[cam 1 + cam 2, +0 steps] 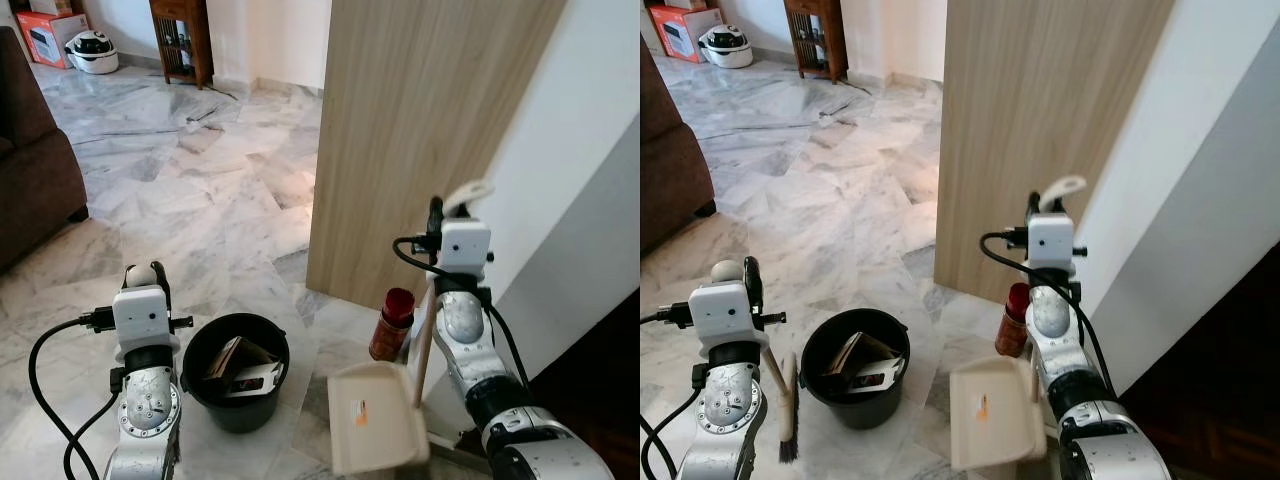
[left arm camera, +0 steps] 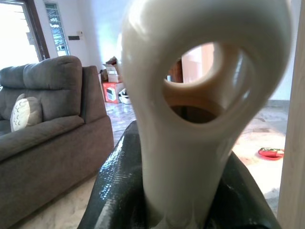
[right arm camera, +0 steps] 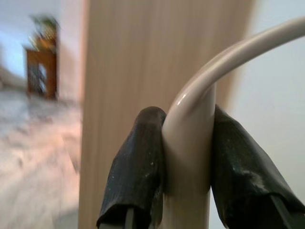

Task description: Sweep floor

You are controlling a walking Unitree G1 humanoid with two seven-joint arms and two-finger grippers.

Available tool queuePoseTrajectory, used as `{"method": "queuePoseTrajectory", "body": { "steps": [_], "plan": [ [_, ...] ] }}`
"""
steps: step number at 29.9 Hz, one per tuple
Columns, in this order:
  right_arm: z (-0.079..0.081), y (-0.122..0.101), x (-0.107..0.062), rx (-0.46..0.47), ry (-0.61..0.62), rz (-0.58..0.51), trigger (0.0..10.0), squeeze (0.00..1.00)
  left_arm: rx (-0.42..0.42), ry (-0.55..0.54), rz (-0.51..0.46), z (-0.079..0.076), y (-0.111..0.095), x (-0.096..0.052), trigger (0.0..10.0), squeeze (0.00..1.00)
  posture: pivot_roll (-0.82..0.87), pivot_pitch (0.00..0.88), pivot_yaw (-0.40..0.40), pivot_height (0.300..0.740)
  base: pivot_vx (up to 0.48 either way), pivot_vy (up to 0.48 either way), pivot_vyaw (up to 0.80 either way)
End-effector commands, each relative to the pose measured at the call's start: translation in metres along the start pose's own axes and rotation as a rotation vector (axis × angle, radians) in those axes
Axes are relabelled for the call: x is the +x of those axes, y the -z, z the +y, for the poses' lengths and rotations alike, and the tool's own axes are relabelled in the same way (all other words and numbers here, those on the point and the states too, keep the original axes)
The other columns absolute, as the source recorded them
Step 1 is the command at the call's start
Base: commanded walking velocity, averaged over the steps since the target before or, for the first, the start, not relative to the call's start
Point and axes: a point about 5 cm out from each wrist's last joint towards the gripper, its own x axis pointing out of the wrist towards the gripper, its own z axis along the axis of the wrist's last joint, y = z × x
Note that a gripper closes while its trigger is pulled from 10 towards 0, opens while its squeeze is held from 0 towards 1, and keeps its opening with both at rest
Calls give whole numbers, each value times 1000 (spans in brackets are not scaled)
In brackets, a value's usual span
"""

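Brush (image 1: 787, 405) handle clenched in left tool (image 2: 181, 191), bristles on floor (image 1: 200, 190) below it beside bucket (image 1: 236, 372), dustpan (image 1: 378, 418) handle grasped by right tool (image 3: 186, 162), pan hung below near bottle (image 1: 393, 323)

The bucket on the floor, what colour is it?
The bucket is black, clearest in the left eye view.

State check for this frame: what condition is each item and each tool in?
Left tool: shut on the brush handle.
Right tool: shut on the dustpan handle.
Dustpan: held upright.
Bucket: open, holding trash.
Red bottle: upright, capped.
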Motion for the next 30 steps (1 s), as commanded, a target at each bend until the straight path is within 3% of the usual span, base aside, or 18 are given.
{"method": "queuePoseTrajectory", "body": {
  "steps": [1,9,15,24,30],
  "plan": [
    [-8,9,-2,32,35,57,10000,0,-15,14,-50,-3,-8,4,10000,0,240,0,-68,740,0,0,0],
    [-13,22,-8,58,33,131,10000,0,-16,15,-44,-4,-6,2,10000,0,241,0,-73,740,0,0,0],
    [-7,29,-14,113,-45,158,10000,0,-2,0,1,4,5,-9,10000,0,239,0,-77,740,0,0,0],
    [-4,35,-20,135,-105,186,10000,0,-19,-63,126,30,28,-30,10000,0,257,0,-90,740,0,0,0],
    [-4,34,-19,157,-110,174,10000,0,-40,-27,192,30,40,-46,10000,0,328,0,-87,740,0,0,0]
  ]
}}
